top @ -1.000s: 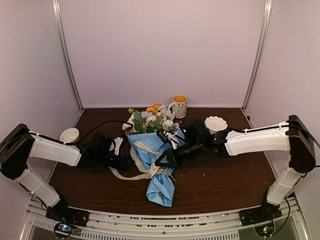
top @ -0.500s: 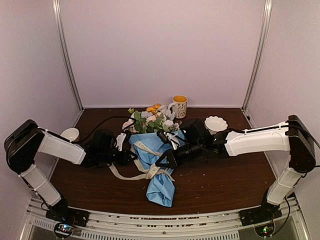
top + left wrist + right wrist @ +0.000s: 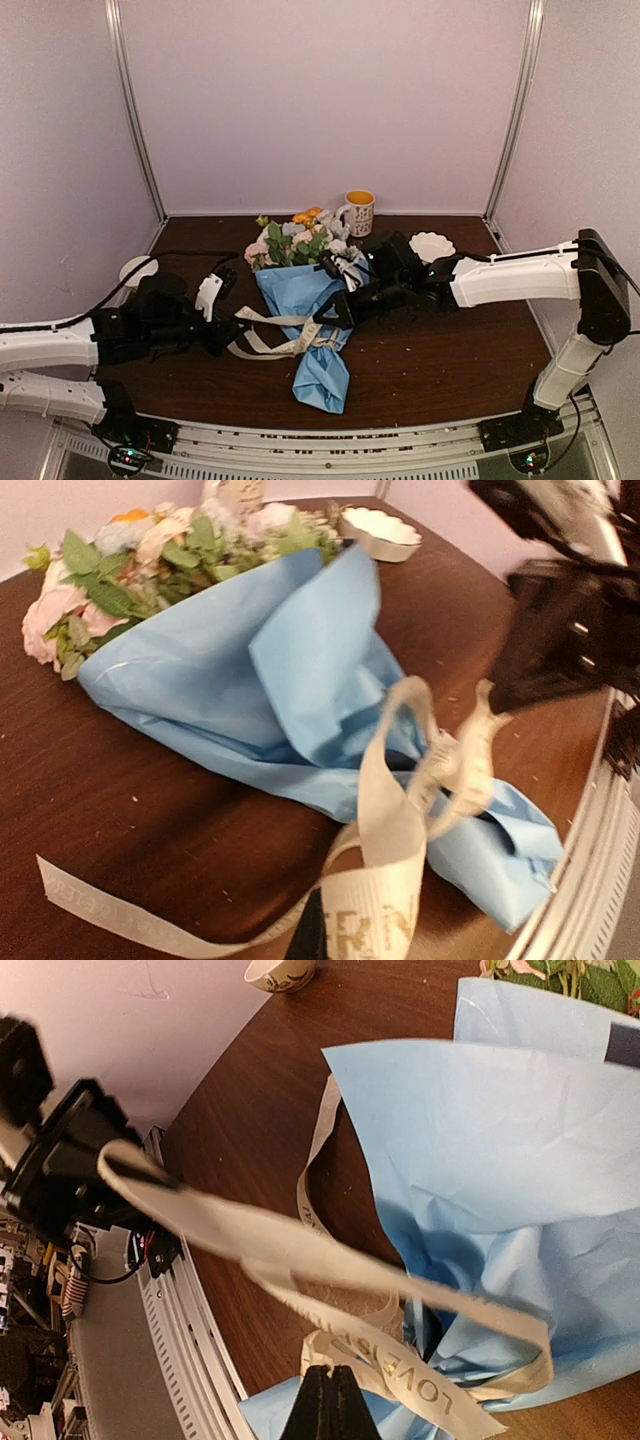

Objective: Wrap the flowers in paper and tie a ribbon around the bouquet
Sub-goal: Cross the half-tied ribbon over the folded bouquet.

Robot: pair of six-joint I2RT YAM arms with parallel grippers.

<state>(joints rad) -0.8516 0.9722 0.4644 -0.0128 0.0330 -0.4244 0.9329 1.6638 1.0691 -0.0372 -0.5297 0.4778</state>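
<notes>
Judging by how things lie, the wrapping half of the job looks done. The flowers (image 3: 293,243) sit inside a cone of light blue paper (image 3: 300,292). The bouquet (image 3: 300,670) lies on its side in the middle of the brown surface (image 3: 450,350), with its blooms toward the far wall and its narrow tail toward the near edge.

The tying is under way but not finished. The cream ribbon (image 3: 385,825) goes around the narrow part of the cone and crosses over itself there in a slack loop that stands clear of the paper in the left wrist view. It is more a first crossing than a knot, as far as I can tell.

The left fingers (image 3: 226,328) are pressed together on one run of the ribbon, out to the left of the bouquet, and that run stretches fairly straight back to the crossing. The right fingers (image 3: 330,1402) are also pressed together, right at the crossing, and appear to pinch the other end where it rises off the paper. Another length of ribbon trails loose on the surface near the left arm.

What seems to be left is drawing the loop snug against the cone and finishing the knot or bow. (The mug (image 3: 359,211) and the two small bowls behind the bouquet play no part here.)
</notes>
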